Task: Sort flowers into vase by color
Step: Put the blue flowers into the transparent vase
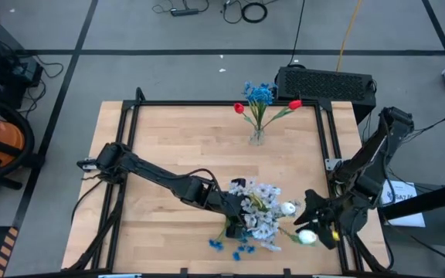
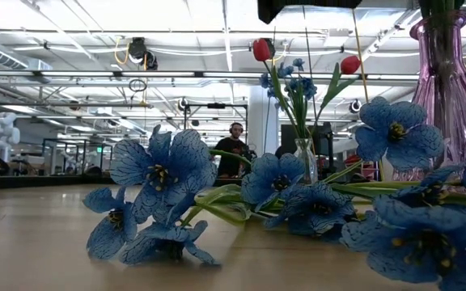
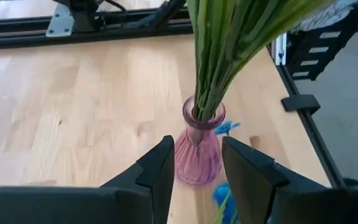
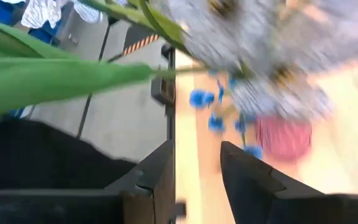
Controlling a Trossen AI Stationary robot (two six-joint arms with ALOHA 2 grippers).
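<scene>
Left end effector (image 3: pixel 194 180) open, just short of pink vase (image 3: pixel 196 155) holding lavender-white flowers (image 1: pixel 259 210), front of bench (image 1: pixel 168 147). Right end effector (image 1: pixel 315 224) part open, empty, beside white tulip (image 1: pixel 306 237). Stems light, floppy; you pinch low.

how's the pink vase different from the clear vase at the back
The pink vase is tinted and ribbed, while the clear vase is colourless. The pink vase stands at the table's near edge, between the two arms; the clear one stands alone by the far edge. The pink holds pale flowers; the clear holds blue flowers and red tulips. Both stand upright.
</scene>
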